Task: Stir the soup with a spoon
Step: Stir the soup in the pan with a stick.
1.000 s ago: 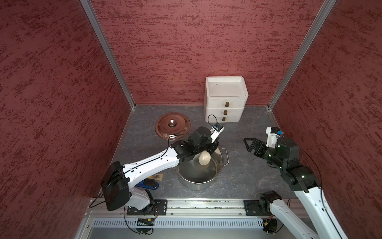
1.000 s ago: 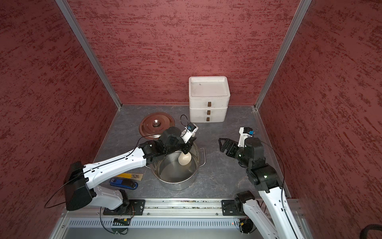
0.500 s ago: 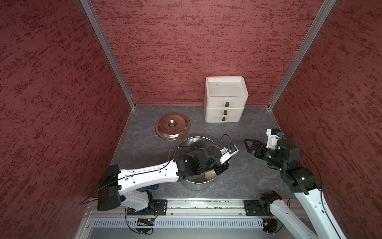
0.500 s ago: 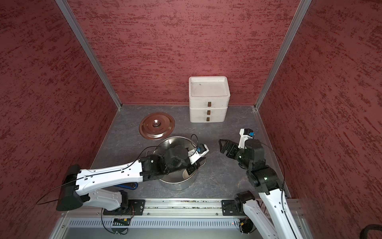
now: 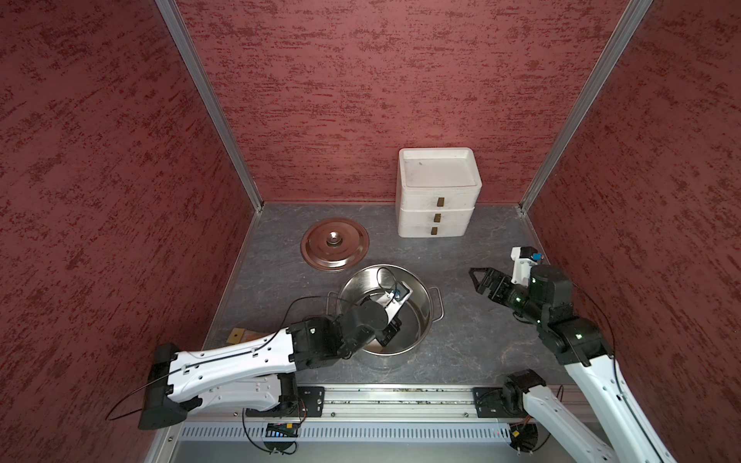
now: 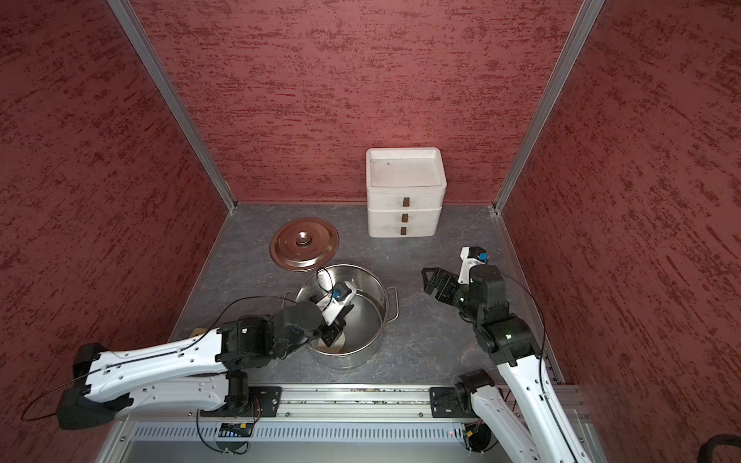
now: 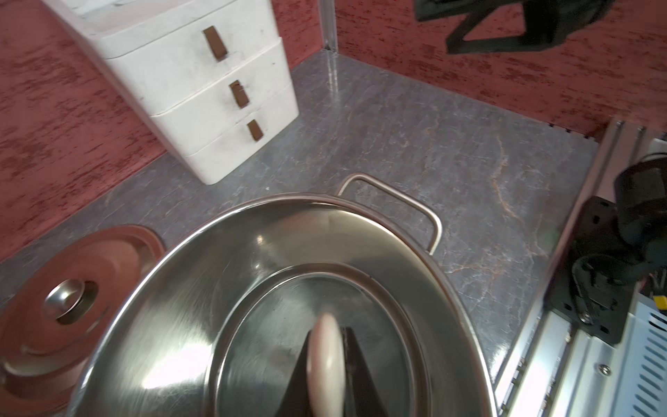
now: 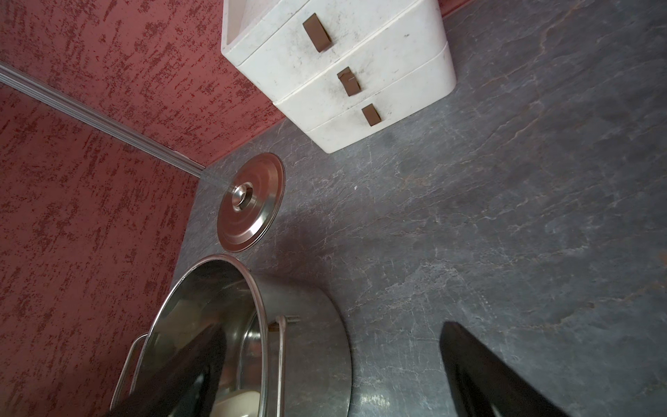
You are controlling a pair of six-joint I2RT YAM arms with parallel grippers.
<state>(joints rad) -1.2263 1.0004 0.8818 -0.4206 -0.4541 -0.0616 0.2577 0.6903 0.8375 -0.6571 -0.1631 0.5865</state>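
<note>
Spoon (image 7: 325, 364) down inside the steel pot (image 5: 419, 290), clamped in the left pincer (image 7: 329, 337).

In the left wrist view the cream spoon's handle end shows blurred between the two dark fingers (image 7: 355, 372), which close on it over the pot's shiny bottom; the bowl is hidden. The left arm reaches into the pot from the near-left side. The right pincer (image 5: 479, 280) hangs above the tabletop (image 5: 481, 348) to the right of the pot, clear of it, with its jaws spread wide and nothing between them. The lid (image 5: 335, 243) lies flat on the tabletop just behind the pot, and a white drawer unit (image 5: 437, 192) stands against the back wall.
</note>
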